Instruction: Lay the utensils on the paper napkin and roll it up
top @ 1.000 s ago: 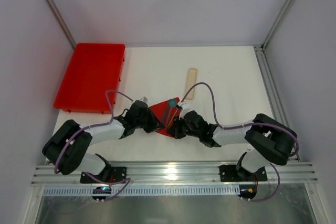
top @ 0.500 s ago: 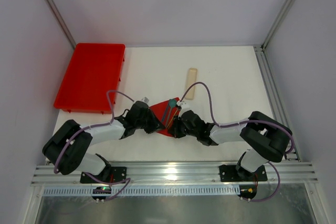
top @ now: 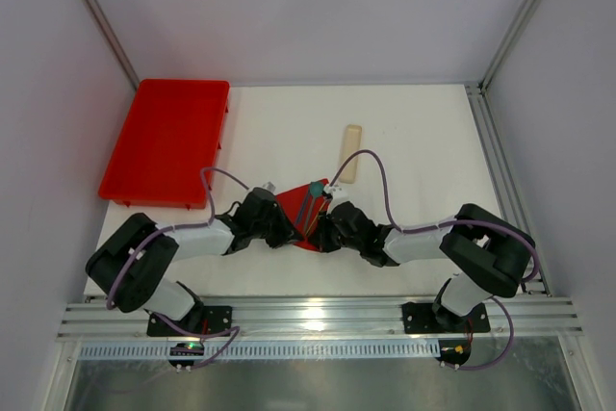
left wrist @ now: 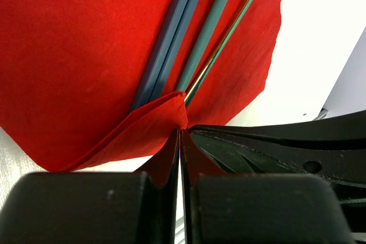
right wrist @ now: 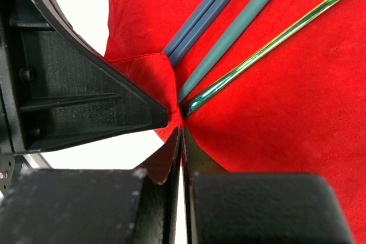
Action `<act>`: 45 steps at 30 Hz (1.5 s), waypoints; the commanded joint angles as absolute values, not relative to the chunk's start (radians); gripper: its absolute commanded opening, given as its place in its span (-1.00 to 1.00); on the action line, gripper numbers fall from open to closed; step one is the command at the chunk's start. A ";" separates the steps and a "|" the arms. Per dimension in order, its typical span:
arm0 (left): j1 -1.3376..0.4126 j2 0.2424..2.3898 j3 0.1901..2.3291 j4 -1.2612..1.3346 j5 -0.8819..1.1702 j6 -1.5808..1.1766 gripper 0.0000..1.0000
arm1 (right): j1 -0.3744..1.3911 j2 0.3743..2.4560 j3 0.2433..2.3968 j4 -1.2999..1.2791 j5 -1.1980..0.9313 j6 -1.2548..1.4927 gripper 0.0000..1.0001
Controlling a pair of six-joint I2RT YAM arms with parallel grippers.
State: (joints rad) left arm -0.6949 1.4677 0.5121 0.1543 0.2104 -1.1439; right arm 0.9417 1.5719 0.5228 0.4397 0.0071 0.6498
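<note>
Both end effectors pinch the near edge of the paper napkin (top: 296, 205), which carries the utensils (top: 309, 202).

The left end effector (left wrist: 181, 135) and the right end effector (right wrist: 180, 132) are each clamped shut on a raised fold of the red sheet, tip to tip, where the teal handles end. The napkin lies on the white surface (top: 414, 132) between the two arms. The red tray (top: 164, 137) sits well apart at the far left, and a pale beige strip (top: 350, 152) lies just beyond the napkin.
</note>
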 commanded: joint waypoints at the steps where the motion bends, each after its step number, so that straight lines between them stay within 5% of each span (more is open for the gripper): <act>1: -0.699 1.480 0.522 0.209 0.215 -1.137 -1.00 | 0.946 1.574 0.552 0.466 0.044 0.650 -0.92; 9: -0.699 1.509 0.528 0.219 0.221 -1.135 -1.00 | 0.946 1.498 0.537 0.436 0.081 0.657 -0.93; 15: -0.698 1.514 0.529 0.216 0.227 -1.132 -1.00 | 0.931 1.344 0.623 0.018 0.339 0.758 -0.89; 19: -0.699 1.513 0.537 0.206 0.230 -1.127 -1.00 | 0.870 1.289 0.649 -0.207 0.397 0.821 -0.64; 28: -0.698 1.522 0.529 0.210 0.233 -1.127 -1.00 | 0.698 1.195 0.479 -0.129 0.212 0.821 0.05; 45: -0.698 1.517 0.528 0.215 0.233 -1.132 -1.00 | 0.695 1.390 0.445 0.123 -0.093 0.813 0.06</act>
